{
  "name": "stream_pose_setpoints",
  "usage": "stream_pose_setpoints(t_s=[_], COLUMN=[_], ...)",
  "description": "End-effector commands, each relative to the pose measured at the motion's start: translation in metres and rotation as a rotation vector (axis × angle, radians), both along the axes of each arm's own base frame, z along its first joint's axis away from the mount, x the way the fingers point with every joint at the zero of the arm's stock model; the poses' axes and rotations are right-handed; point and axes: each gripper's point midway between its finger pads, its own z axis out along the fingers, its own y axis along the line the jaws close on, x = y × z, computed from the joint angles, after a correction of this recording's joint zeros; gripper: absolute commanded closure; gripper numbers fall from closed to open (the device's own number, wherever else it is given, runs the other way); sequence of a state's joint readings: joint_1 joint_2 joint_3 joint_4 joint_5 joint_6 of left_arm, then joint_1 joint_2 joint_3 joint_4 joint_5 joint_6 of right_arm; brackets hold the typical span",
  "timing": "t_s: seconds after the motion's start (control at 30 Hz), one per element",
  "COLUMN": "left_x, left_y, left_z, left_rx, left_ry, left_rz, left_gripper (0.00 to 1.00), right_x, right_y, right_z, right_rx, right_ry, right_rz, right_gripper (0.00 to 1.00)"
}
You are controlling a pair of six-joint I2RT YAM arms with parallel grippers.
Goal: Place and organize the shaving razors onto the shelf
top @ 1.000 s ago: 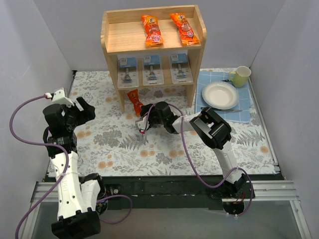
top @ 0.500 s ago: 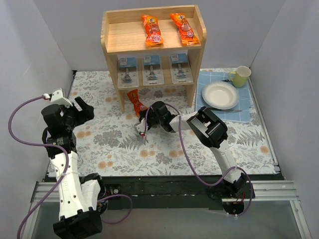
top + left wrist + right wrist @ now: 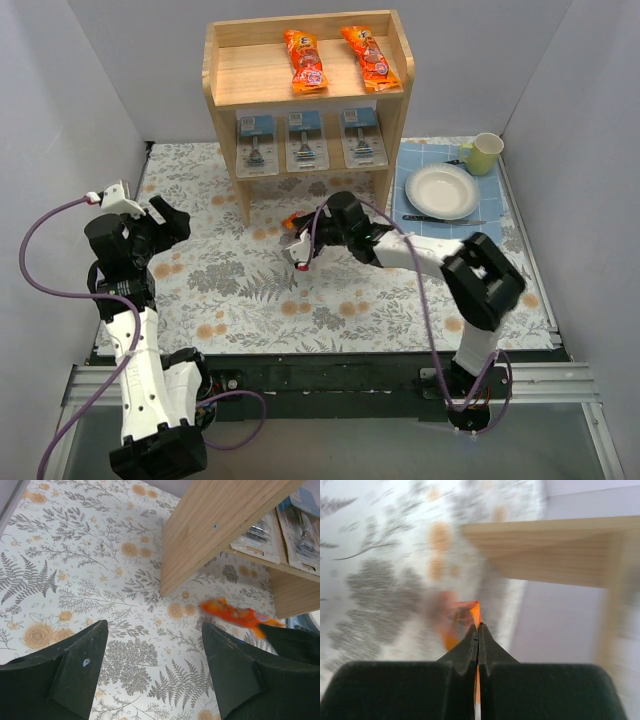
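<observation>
Three shaving razors [image 3: 307, 140] side by side on the shelf [image 3: 250, 75]; right fingers [image 3: 465, 650] clamped on orange packet [image 3: 235, 616], left fingers [image 3: 75, 665] apart.

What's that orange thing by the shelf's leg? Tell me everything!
It's a long, flat orange packet, shiny and crinkly like foil, with a blue-and-white mark near one end. It is in front of the side panel of the shelf, above the flowery cloth. The right gripper is shut on one end, pinching it. Whether it touches the cloth, I can't tell.
</observation>
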State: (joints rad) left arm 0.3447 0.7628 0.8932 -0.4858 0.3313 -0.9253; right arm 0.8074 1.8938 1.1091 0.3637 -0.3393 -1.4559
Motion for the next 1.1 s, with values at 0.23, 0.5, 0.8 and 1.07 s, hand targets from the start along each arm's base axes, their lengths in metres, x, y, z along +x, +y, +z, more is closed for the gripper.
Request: stream_pose_setpoints(t_s=[0.23, 0.5, 0.8, 1.07], left_x=[0.005, 0.007, 0.005, -0.001], left_y=[-0.007, -0.008, -0.01, -0.011], left_z=[0.003, 0.003, 0.008, 0.013], left_rx=[-0.062, -0.068, -0.059, -0.042], left_ry=[-0.095, -0.097, -0.101, -0.098], left_rz=[-0.012, -0.018, -0.033, -0.034], left_gripper=[0.25, 0.25, 0.25, 0.25], right_x=[-0.138, -0.109, -0.075, -0.048], right_y=[-0.024, -0.031, -0.041, -0.005], right_z=[0.285, 0.43, 0.544, 0.557], right_rx=[0.424, 0.857, 1.238, 1.238], right_ry=[-0.045, -0.355, -0.663, -0.834], right_rz=[0.257, -0.005, -0.223, -0.256], right_gripper=[0.99, 0.99, 0.99, 0.99])
